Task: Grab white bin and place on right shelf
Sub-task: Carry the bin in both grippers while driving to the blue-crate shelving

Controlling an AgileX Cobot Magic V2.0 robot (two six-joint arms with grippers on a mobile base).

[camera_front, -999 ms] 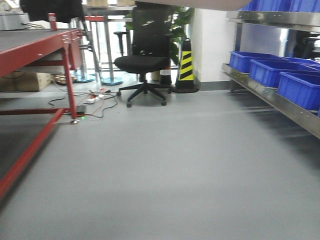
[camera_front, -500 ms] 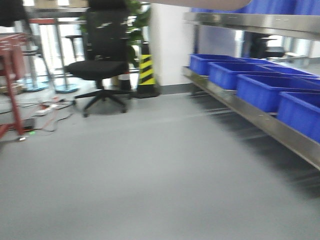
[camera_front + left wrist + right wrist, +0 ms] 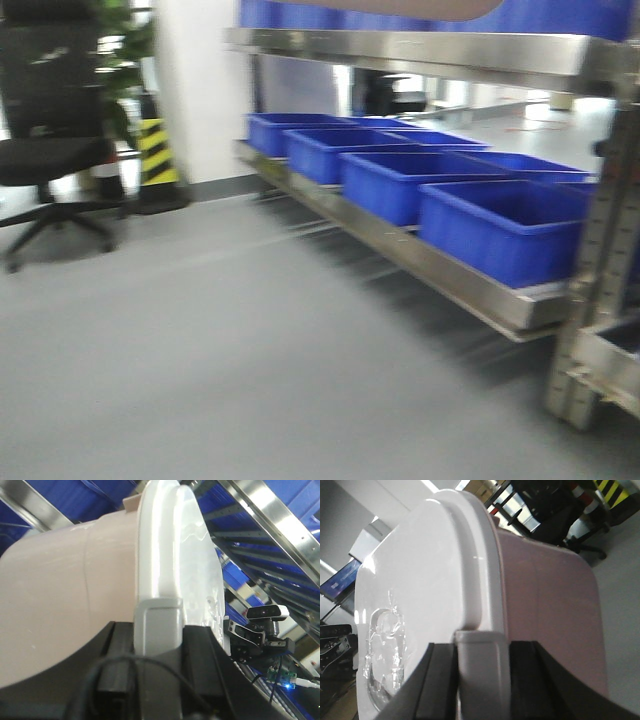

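Both left gripper and right gripper clamp the rim of the smooth, round-cornered white bin between them. Steel shelf, 3 o'clock, carries blue bins; chair, 9 o'clock.

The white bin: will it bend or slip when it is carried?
Probably stiff: the white bin shows no sagging in its walls. Likely slippery, as its inside looks glossy. It fills both wrist views, so it could tilt if gripped unevenly.
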